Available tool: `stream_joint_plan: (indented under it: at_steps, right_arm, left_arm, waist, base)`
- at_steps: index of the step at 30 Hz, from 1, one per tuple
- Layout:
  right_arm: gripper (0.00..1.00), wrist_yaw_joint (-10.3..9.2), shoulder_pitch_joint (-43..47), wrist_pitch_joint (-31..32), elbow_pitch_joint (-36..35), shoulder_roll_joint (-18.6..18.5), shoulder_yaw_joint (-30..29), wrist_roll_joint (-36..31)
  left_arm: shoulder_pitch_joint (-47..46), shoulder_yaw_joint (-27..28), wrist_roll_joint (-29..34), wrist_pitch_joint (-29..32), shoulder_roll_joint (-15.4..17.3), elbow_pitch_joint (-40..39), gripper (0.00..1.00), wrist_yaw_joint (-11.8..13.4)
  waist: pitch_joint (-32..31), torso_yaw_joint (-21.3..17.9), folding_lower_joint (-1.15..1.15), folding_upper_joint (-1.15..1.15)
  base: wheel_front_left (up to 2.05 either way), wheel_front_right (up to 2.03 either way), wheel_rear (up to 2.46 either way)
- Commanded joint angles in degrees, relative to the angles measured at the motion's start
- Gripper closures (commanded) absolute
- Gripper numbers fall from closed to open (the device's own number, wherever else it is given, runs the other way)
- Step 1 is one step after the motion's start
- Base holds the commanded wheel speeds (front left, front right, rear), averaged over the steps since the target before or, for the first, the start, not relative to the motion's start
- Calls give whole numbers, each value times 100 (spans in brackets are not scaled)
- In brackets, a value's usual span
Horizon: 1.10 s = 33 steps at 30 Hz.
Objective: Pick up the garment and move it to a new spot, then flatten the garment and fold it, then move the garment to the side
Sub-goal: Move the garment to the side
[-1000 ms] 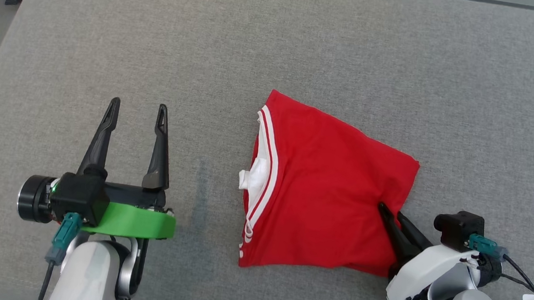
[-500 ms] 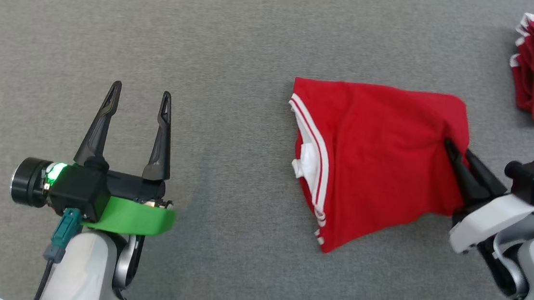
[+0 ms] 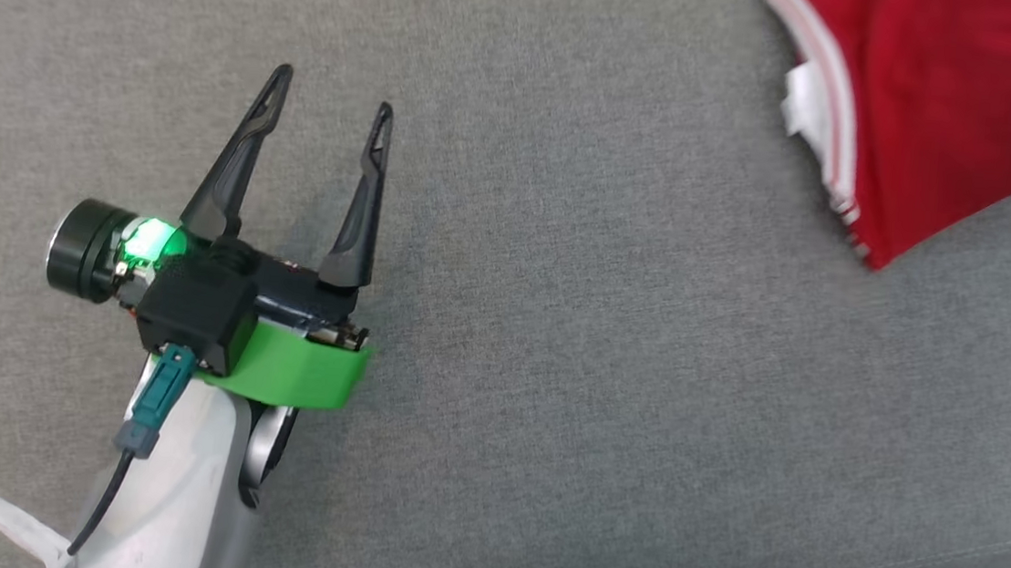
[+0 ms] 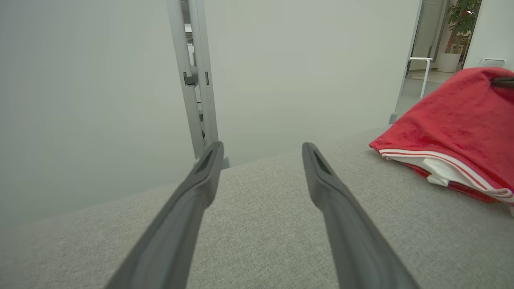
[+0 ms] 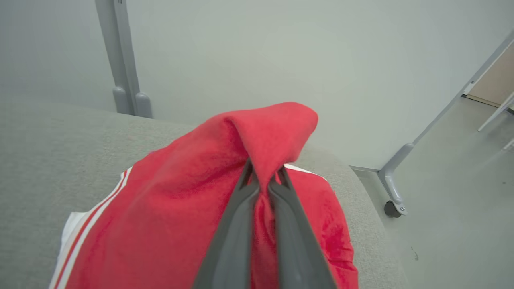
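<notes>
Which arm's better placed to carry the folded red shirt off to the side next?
Right. The right end effector is shut on a pinched-up fold of the red shirt, holding that edge raised. The left end effector hangs open over bare grey upholstery, well apart from the shirt.

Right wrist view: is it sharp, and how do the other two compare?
Right wrist view: the right gripper looks soft near the lens, the garment sharper, the floor smeared. Left wrist view: even light, left gripper soft low down. Head view: shirt blurred by motion, no glare.
</notes>
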Motion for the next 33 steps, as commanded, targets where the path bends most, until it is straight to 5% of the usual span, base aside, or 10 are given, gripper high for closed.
stream_joint_plan:
  at_steps: [1,12,13,14,21,33]
  right_arm:
    - [100,-13,-262,-64,225,-135,-49,60]
    - [95,-12,-1229,-399,1749,-637,-129,133]
    - [58,-13,-1274,-410,1940,-608,-160,90]
    - [0,-13,-1312,-433,2128,-573,-205,41]
    - [0,-12,-1148,-511,2475,-226,-721,-270]
    - [0,-12,1019,-498,173,1162,-2084,-982]
  left_arm:
    - [-166,-18,52,9,59,-59,0,-28]
    - [-542,-238,177,62,114,-461,0,-78]
    - [-552,-241,173,74,124,-490,0,-72]
    - [-566,-242,167,86,130,-514,0,-67]
    - [-507,-158,89,85,194,-496,0,28]
    - [190,176,-211,123,323,-283,0,273]
  waist:
    - [523,17,0,0]
    - [1063,203,0,0]
    - [1081,201,0,0]
    - [1094,200,0,0]
    - [916,135,0,0]
    - [-21,-168,0,0]
  base:
    - [0,0,0]
    - [0,0,0]
    - [0,0,0]
    - [0,0,0]
    - [0,0,0]
    - [0,0,0]
